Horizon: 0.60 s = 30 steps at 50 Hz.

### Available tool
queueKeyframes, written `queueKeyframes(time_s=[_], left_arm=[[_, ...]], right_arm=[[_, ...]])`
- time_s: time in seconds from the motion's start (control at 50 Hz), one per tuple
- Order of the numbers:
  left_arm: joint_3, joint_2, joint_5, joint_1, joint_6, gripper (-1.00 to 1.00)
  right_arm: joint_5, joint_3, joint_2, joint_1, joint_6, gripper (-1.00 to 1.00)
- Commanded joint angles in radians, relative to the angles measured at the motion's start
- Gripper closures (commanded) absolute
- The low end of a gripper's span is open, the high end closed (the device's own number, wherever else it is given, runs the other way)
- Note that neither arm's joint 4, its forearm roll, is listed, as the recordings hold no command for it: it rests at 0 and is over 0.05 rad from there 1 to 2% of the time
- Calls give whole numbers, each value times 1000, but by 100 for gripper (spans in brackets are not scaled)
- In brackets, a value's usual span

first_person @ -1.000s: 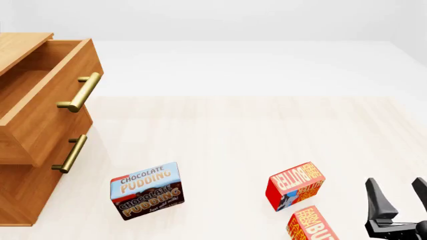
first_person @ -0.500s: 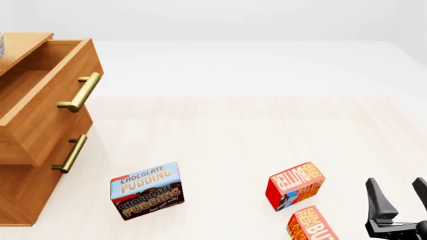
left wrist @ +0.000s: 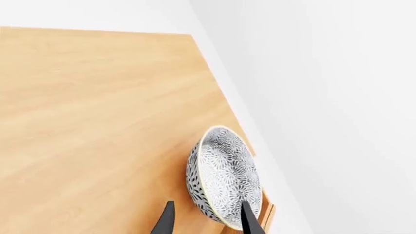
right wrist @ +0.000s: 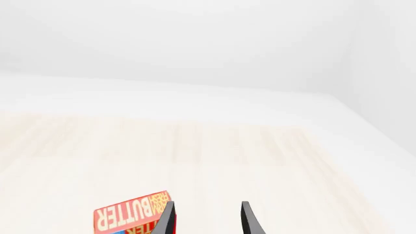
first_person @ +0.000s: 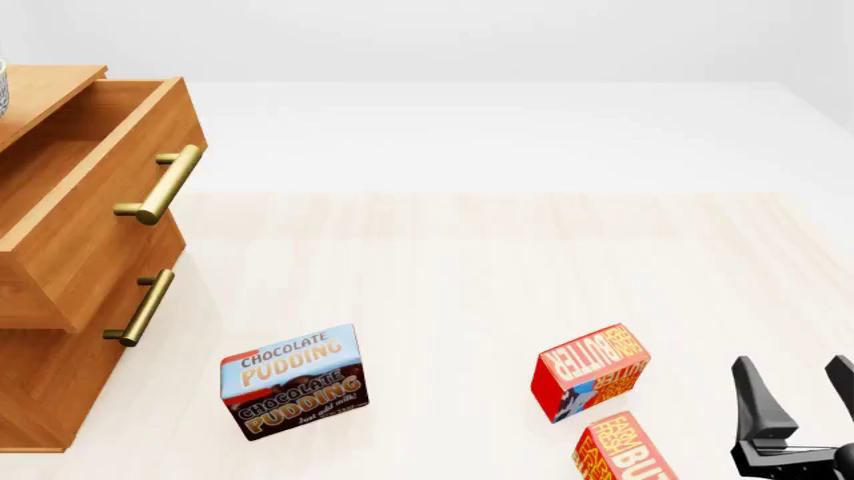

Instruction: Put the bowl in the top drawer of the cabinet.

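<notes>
The cabinet [first_person: 38,395] stands at the left with its top drawer [first_person: 94,200] pulled out and nothing visible inside. The bowl [left wrist: 224,178], white with grey speckles, is tilted over the cabinet's wooden top [left wrist: 91,122], near its edge. In the front view only a sliver of the bowl [first_person: 3,88] shows at the left edge. My left gripper [left wrist: 206,204] is open and straddles the bowl's rim: one finger lies over the inside, and wood shows between the other finger and the bowl. My right gripper [first_person: 794,366] is open and holds nothing, low at the front right.
A chocolate pudding box [first_person: 291,380] stands in front of the cabinet. Two red butter boxes [first_person: 590,370] [first_person: 621,450] lie just left of my right gripper, and one butter box [right wrist: 130,219] shows beside a finger. The lower drawer's brass handle [first_person: 140,308] sticks out under the open drawer.
A sliver of the bowl has come into the front view at the left edge, above the cabinet top. The right gripper and the boxes have stayed put.
</notes>
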Motion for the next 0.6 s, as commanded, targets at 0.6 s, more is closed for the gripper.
queueKeyframes(time_s=[0.6], left_arm=[[90,-234,101,-120,-54,-100]], right_arm=[[25,-1,-46,17,12,-100]])
